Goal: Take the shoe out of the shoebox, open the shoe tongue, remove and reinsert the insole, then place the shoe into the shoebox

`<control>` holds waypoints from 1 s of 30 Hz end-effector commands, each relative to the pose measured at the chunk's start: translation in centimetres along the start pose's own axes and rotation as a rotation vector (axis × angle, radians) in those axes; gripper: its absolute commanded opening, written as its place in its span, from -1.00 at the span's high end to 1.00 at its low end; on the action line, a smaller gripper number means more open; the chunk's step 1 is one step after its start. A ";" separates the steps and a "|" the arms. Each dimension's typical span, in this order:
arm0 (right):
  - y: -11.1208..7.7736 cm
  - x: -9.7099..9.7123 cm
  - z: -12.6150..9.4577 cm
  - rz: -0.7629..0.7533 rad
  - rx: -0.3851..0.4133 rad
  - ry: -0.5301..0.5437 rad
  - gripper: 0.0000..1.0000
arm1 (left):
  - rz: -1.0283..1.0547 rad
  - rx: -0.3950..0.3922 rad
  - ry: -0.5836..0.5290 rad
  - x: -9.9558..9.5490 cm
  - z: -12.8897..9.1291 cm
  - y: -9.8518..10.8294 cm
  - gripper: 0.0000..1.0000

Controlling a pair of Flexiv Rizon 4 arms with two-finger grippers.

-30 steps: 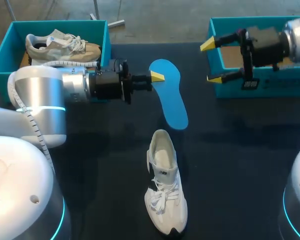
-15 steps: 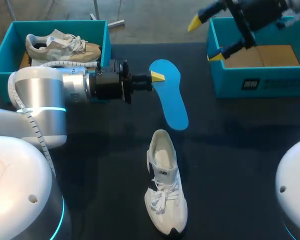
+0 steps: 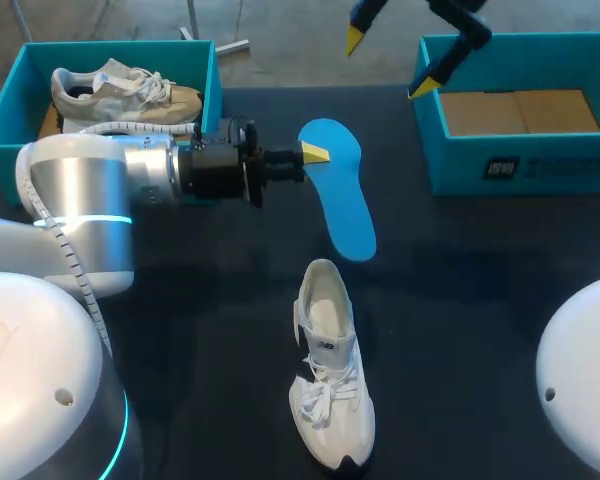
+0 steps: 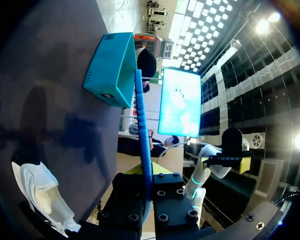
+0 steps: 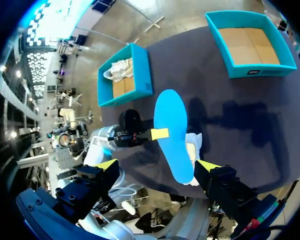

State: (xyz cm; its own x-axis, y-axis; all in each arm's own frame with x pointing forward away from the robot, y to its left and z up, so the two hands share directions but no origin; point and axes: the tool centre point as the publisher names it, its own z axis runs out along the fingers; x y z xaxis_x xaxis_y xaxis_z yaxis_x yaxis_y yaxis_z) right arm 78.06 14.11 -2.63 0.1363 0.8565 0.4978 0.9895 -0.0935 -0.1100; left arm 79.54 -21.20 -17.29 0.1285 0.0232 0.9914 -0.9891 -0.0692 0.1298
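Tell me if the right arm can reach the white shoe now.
Probably yes: the right pincer is open and empty, and nothing lies beside the white shoe; the blue insole in the left pincer hangs just beyond it.

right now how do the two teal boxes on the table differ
The left box holds a beige shoe; the right box holds nothing, its brown cardboard floor bare. My left arm hides part of the left box's front wall; the right box's is unobstructed. Both are teal and open-topped.
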 end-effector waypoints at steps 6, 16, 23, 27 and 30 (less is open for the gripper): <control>-0.5 1.9 1.1 -0.005 -0.015 -0.341 -1.00 | -0.001 -0.001 -0.004 0.0 -0.1 0.0 1.00; -1.6 3.5 3.2 -0.016 -0.035 -0.395 -1.00 | -0.001 -0.001 -0.004 0.0 -0.1 0.0 1.00; -2.3 4.4 4.6 -0.026 -0.043 -0.417 -1.00 | -0.001 -0.001 -0.004 0.0 -0.1 0.0 1.00; -2.6 4.7 5.2 -0.029 -0.044 -0.425 -1.00 | -0.001 -0.001 -0.004 0.0 -0.1 0.0 1.00; -2.8 4.8 5.5 -0.031 -0.044 -0.431 -1.00 | -0.001 -0.001 -0.004 0.0 -0.1 0.0 1.00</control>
State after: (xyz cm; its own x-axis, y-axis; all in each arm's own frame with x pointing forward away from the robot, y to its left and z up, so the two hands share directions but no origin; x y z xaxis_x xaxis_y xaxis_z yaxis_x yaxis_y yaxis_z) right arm 75.67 20.83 -4.60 0.0828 0.9899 0.1149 0.9953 -0.0763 -0.0598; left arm 79.55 -21.19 -17.27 0.1289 0.0226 0.9914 -0.9891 -0.0682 0.1302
